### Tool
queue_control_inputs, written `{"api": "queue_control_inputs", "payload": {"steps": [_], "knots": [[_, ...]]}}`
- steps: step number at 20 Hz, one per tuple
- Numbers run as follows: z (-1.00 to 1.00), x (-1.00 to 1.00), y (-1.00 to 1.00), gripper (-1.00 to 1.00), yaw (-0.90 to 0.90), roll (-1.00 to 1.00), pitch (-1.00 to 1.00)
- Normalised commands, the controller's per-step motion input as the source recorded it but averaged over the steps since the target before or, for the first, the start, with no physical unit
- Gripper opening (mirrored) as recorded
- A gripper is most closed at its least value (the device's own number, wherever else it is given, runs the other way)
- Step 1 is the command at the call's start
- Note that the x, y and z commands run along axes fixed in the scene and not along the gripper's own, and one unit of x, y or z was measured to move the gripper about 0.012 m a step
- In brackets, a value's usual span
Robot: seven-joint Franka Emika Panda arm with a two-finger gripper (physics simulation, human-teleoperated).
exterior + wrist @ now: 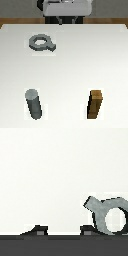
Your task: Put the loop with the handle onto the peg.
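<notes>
Reaching for the ring [41, 43] is the step in hand, nothing picked up yet. It lies flat on the white table [75, 65] toward the exterior view's left, near the robot's side, stub handle sticking out toward the exterior view's right and a bit toward the camera. The peg [34, 104] stands upright well apart from it, also on the exterior view's left but at the near edge; a brown wooden block [96, 104] stands off to the exterior view's right, not part of this. My gripper [62, 230] shows in the wrist view only as two dark finger tips [37, 231] with a clear gap between, so the jaws stand apart and hold nothing. The ring is off to one side of the fingers in that view, partly cut by the frame edge, so I'm not lined up. To do it well, my guess: centre over the handle or one side of the rim first, turn the wrist so the fingers straddle it, then drop straight down and close. Gripping the handle probably keeps the hole free for the peg. Flat thin part, so go low or the fingers may slip off.
</notes>
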Motion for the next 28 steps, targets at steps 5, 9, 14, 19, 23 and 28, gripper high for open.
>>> {"api": "queue_control_inputs", "payload": {"steps": [5,9,14,19,23,28], "knots": [[0.00,0.00,0.00,1.00,0.00,0.00,0.00],[0.00,0.00,-0.25,1.00,0.00,0.00,0.00],[0.00,0.00,-0.80,1.00,0.03,0.00,0.00],[0.00,0.00,0.00,1.00,0.69,0.00,0.00],[0.00,0.00,0.00,1.00,1.00,0.00,0.00],[0.00,0.00,0.00,1.00,0.36,0.00,0.00]]}}
